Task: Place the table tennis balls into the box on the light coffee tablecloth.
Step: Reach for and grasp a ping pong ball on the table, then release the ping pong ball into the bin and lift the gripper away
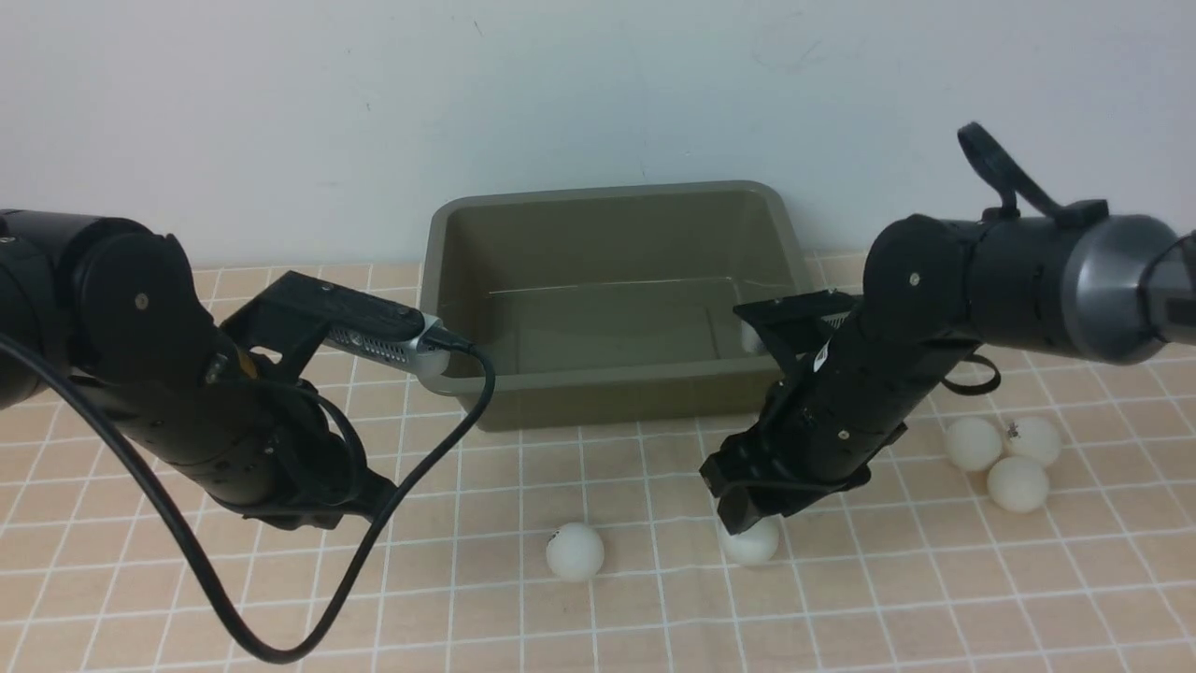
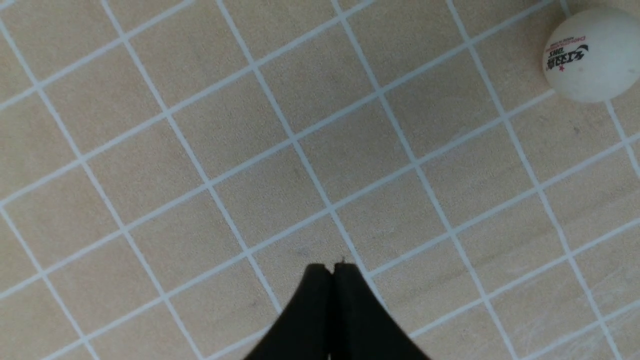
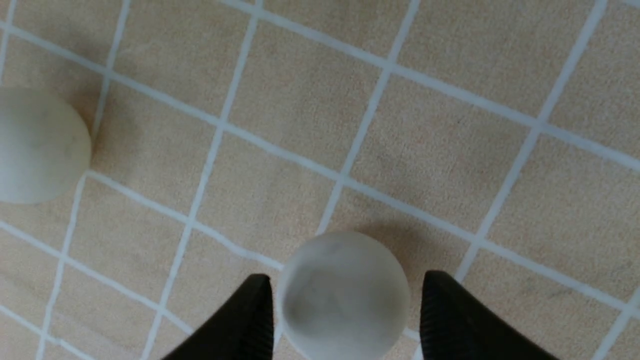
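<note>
Straddling one table tennis ball (image 3: pixel 345 300) toward the light coffee tablecloth's (image 1: pixel 841 608) front edge, the right gripper (image 3: pixel 345 287) holds its fingers spread, not pinching it. A second ball (image 1: pixel 575 551) lies just left. The left gripper (image 2: pixel 332 267) hangs pressed shut over bare cloth. Three more balls (image 1: pixel 1018 483) cluster toward the right edge. The olive-green box (image 1: pixel 607 388) stands mid-back.

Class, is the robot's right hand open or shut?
Open: the right hand has its fingers apart, flanking a table tennis ball on the tablecloth.
</note>
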Motion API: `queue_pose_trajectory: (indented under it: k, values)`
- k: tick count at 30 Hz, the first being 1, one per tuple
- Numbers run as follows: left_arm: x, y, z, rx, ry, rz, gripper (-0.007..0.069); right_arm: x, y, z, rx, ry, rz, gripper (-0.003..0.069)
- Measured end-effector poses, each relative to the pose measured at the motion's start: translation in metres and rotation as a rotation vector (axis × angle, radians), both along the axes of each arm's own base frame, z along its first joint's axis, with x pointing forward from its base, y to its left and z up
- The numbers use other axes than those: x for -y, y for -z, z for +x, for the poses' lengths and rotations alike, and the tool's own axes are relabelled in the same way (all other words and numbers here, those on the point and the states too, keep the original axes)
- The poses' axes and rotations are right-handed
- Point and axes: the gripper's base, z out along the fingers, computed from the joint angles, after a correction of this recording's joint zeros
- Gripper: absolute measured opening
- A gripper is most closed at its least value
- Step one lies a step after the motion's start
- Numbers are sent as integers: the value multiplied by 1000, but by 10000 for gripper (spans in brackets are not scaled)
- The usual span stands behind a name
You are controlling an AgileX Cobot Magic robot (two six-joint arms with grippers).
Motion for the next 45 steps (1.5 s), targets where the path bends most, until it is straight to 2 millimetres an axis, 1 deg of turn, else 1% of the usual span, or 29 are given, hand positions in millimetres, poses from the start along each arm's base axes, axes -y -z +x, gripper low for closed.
queue_pose_trajectory:
  k: [8,11,15,17,21,23,25,26,27,29,30,31,34,36,37,38,41,42,45]
  values:
    - [0,0,0,0,0,0,-69,-2,15,1,-52,13,0,369]
    - [0,0,0,0,0,0,-69,-3,15,1,-52,14,3,354]
    - [0,0,0,0,0,0,-69,-3,15,1,-59,16,6,354]
    - [0,0,0,2,0,0,-69,-3,13,-1,-83,3,5,354]
    - [1,0,1,10,-7,-13,-69,-8,-2,1,-131,-41,23,354]
    - [3,-1,1,7,-18,-45,-69,-16,-22,5,-145,-78,72,354]
    - [6,-1,0,2,-16,-75,-69,-23,-49,10,-121,-113,135,354]
    - [7,-2,0,0,-15,-86,-69,-25,-58,11,-105,-124,157,354]
    - [8,-2,0,0,-7,-98,-69,-28,-76,15,-59,-139,187,354]
    - [10,-3,0,2,5,-122,-69,-32,-100,21,12,-153,216,354]
    - [11,-3,0,2,12,-126,-69,-32,-107,24,39,-158,223,354]
    - [13,-4,0,8,27,-151,-69,-33,-126,29,115,-168,223,354]
    - [19,-5,1,27,64,-201,-66,-30,-144,41,252,-144,187,354]
    - [24,-3,3,30,102,-239,-57,-29,-147,51,334,-115,160,354]
    - [27,0,4,32,134,-251,-48,-29,-144,56,362,-105,147,354]
    - [28,1,5,28,138,-257,-45,-29,-143,57,367,-105,144,354]
    - [42,15,9,26,234,-265,-3,-30,-117,74,382,-96,75,354]
    - [46,20,11,30,260,-261,17,-31,-105,80,376,-87,53,354]
    - [59,33,14,33,296,-248,66,-32,-80,91,372,-65,1,354]
